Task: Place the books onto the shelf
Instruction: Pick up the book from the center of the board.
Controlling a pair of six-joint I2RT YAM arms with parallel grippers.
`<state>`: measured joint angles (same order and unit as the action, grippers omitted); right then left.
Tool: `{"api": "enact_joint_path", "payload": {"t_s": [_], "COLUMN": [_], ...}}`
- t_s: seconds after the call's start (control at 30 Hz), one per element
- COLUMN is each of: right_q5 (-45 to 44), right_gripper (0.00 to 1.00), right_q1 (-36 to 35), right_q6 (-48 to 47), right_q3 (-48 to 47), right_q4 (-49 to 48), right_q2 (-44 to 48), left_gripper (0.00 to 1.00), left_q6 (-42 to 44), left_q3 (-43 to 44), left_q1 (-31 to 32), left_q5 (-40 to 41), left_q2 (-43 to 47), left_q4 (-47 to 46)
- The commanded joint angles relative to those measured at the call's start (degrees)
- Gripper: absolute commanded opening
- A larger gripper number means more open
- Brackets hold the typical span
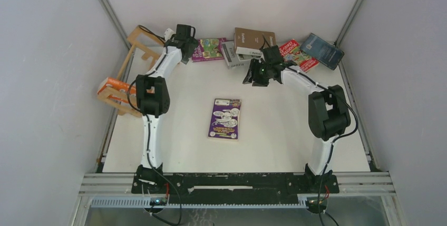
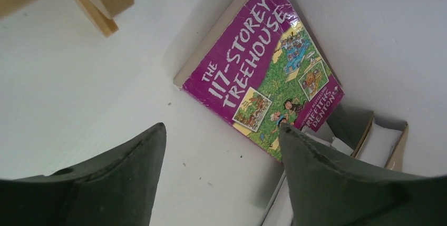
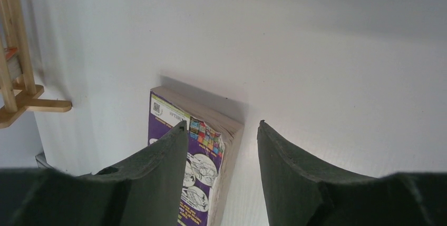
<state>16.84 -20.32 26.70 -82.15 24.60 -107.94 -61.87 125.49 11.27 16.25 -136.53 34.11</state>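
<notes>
The left hand (image 2: 221, 128) is released, fingers spread with nothing between them, poised low over the table (image 2: 79, 94). Just ahead of it and slightly to its right lies the Treehouse book (image 2: 258, 73), flat and cover up, close against the back wall. The shelf (image 1: 140, 35) is to this hand's left, lying along the table's left edge with an orange book (image 1: 109, 85) in its near end.

The right hand (image 3: 222, 125) is released too, and empty. A purple book (image 3: 203, 152) lies flat on the table below and to the left of this hand, nearer the robot's base, well apart from the fingers. Behind this hand, along the back wall, sit a grey-white book (image 1: 230, 55), a brown book (image 1: 254, 40), a red book (image 1: 296, 53) and a blue book (image 1: 322, 50).

The step in hand looks like the left hand's approach to the Treehouse book. Only the orange one seems shelved, so the task is early. The next move likely calls for going forward and down to straddle the book's near edge. Since the book lies flat with the wall just beyond it, the fingers may need to tip it up before closing and carrying it left to the shelf.
</notes>
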Motion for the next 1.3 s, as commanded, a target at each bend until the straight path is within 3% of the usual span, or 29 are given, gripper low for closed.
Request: {"api": "enact_joint_path", "payload": {"t_s": [0.0, 0.53, 1.27], "right_q5": [0.1, 1.3, 1.8], "right_gripper": [0.58, 0.58, 0.58], "right_q1": [0.8, 7.6, 9.3], "right_q6": [-0.5, 4.6, 6.2], "right_q3": [-3.5, -3.9, -6.5], "right_q4": [-2.4, -10.8, -12.3], "right_q2": [-0.6, -3.5, -6.1], "left_gripper": [0.87, 0.88, 0.88], "left_q6": [-1.5, -6.3, -6.0], "left_q3": [4.1, -1.0, -6.5], "left_q1": [0.4, 8.6, 10.4], "left_q5": [-1.2, -18.8, -18.6], "left_q2": [-1.7, -2.7, -2.7], "left_q4": [-4.7, -17.1, -18.2]}}
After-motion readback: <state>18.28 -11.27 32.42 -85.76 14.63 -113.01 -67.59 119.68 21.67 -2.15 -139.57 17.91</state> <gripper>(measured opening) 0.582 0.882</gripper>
